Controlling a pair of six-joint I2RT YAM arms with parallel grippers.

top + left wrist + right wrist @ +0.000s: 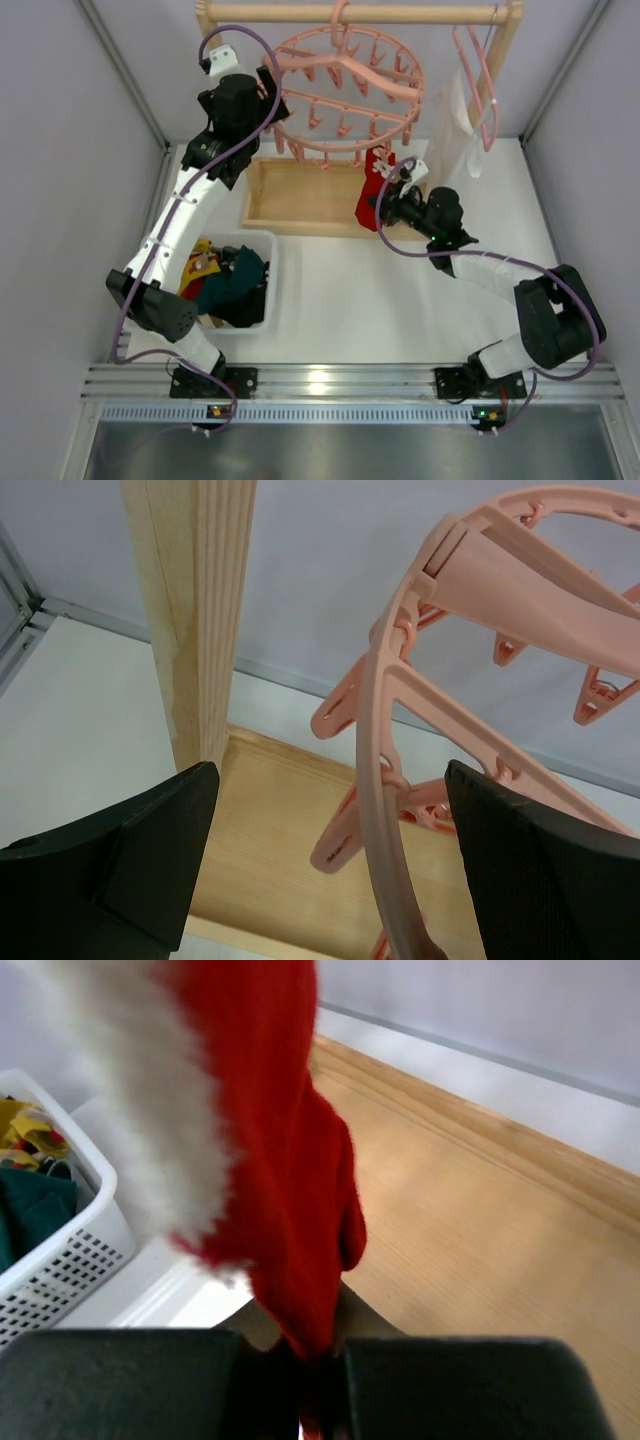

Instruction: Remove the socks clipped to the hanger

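The round pink hanger point(350, 90) hangs from the wooden rail, its clips dangling. A red sock point(372, 195) with a white fluffy cuff hangs below its front right rim. My right gripper point(392, 200) is shut on the sock's lower end; in the right wrist view the red sock point(285, 1190) runs down between the closed fingers. My left gripper point(268, 100) is open at the hanger's left rim; in the left wrist view the pink ring point(385, 810) passes between the wide-apart fingers point(150, 850). More socks point(225, 280), teal, yellow and red, lie in the white basket.
A white basket point(268, 290) stands at the left front. A wooden tray base point(300, 195) lies under the rack, with a wooden post point(195, 620) just left of my left gripper. A slim pink hanger with white cloth point(455, 120) hangs at the right.
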